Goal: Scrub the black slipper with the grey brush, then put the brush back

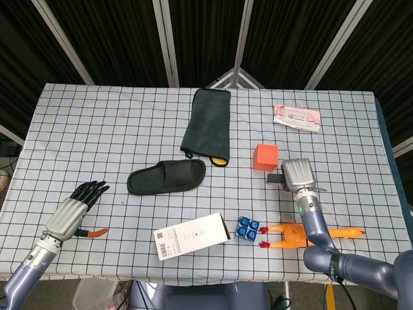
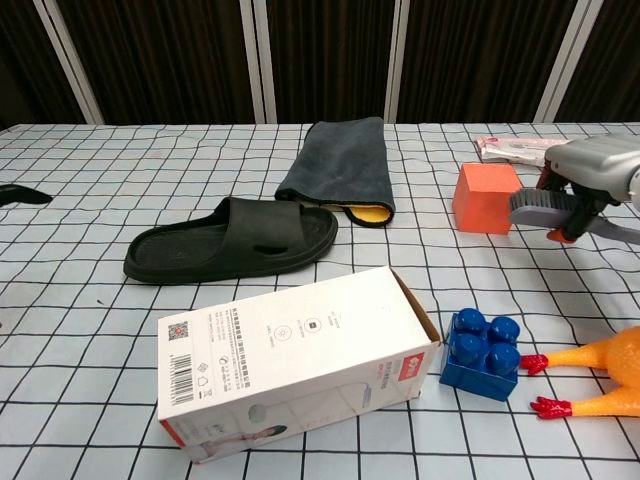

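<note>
The black slipper lies flat near the table's middle, with no hand on it. My right hand holds the grey brush by its handle, bristles up, just right of the orange cube. At the near left edge my left hand is open, fingers stretched forward, well left of the slipper. In the chest view only its dark fingertips show at the left border.
A dark grey towel lies behind the slipper. A white carton and a blue block sit near the front edge, with a rubber chicken to the right. A pink packet is far right; the orange piece at the left hand is its thumb tip.
</note>
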Controlling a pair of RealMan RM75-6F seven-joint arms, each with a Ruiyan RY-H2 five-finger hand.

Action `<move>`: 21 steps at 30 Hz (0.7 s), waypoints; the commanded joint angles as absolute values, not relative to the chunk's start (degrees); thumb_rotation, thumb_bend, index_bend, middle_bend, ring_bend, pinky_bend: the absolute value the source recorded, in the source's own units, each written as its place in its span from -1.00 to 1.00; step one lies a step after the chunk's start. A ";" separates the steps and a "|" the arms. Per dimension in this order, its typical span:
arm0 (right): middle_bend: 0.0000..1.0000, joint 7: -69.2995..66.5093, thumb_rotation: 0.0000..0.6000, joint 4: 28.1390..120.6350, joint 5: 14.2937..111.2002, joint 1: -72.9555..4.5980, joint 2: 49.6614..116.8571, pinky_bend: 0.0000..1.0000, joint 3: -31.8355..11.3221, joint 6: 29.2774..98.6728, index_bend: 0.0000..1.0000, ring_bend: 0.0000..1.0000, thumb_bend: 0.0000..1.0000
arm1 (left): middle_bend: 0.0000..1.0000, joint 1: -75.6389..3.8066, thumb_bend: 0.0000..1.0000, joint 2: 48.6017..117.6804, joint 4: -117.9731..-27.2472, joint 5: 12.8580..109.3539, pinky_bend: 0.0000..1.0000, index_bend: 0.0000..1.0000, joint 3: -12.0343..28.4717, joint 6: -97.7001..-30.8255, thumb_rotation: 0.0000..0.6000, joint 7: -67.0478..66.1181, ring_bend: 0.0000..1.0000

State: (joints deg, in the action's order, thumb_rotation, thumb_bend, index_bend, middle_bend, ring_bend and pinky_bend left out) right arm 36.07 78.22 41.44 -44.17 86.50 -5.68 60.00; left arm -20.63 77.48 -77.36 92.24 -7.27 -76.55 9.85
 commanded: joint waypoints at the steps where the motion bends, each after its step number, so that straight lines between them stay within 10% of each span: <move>1: -0.06 35.15 1.00 76.25 42.08 -43.36 87.24 0.36 -4.70 57.53 0.15 0.04 0.57 | -0.96 -20.35 -0.55 77.76 -76.90 92.58 -0.87 -1.00 -7.25 -76.45 0.48 9.57 -1.00; 9: -0.49 37.42 1.00 77.84 41.65 -42.04 86.59 0.15 -2.87 56.42 -0.92 -0.30 0.53 | -0.96 -19.96 -0.55 77.47 -76.58 93.07 -0.87 -1.00 -7.02 -76.14 0.48 10.38 -1.00; 21: -1.00 40.75 1.00 88.55 43.70 -39.94 82.57 -0.32 -1.79 61.71 -1.00 -0.85 -0.16 | -0.96 -19.48 -0.56 76.64 -77.56 95.55 -0.87 -1.00 -7.19 -77.33 0.48 10.99 -1.00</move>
